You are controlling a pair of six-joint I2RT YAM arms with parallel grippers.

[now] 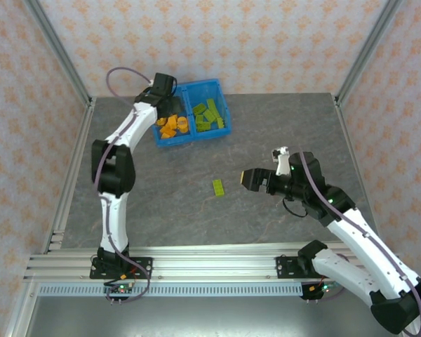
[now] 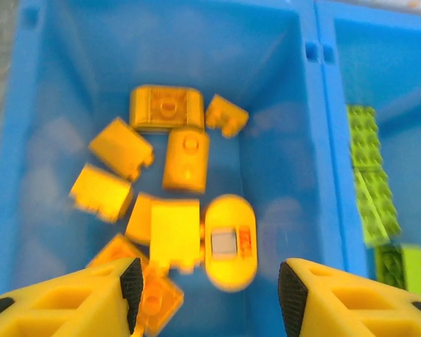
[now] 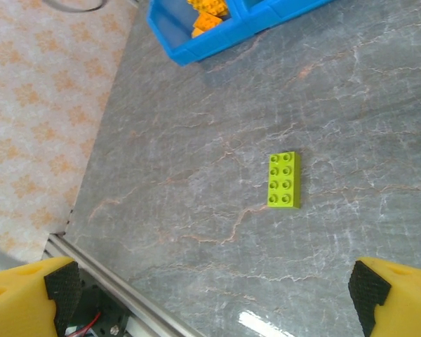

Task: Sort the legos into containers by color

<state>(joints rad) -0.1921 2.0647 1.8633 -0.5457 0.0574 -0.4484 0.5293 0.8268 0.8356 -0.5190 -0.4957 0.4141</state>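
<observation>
So from the top camera, the bright blue shallow plastic bin (image 1: 221, 88) sits toward the far left of the grey marbled table (image 1: 161, 203), and the sorting logic is plain. There are orange studded plastic bricks (image 1: 172, 125) heaped in its left compartment (image 1: 175, 139) and lime green studded bricks (image 1: 210, 116) in its right compartment (image 1: 217, 133). The left gripper (image 1: 161, 88) hangs over the orange side, which I'd guess is its drop spot. The right gripper (image 1: 249, 179) hovers high just right of a lone lime green two-by-four brick (image 1: 217, 187) out on the open table, well apart from the bin. The left wrist view looks straight down on the orange heap. The left gripper (image 2: 210, 288) has its fingers parted a moderate way with nothing pinched between them, and the divider wall keeps the green ones off to the right. In the right wrist view, the right gripper (image 3: 214, 291) is spread wide and empty. The lone lime green two-by-four brick (image 3: 284, 180) lies flat, studs up, ahead of the fingers and untouched. My read is that it's the last stray, it belongs in the right compartment, and the wide spread is there so the fingers can straddle it.
</observation>
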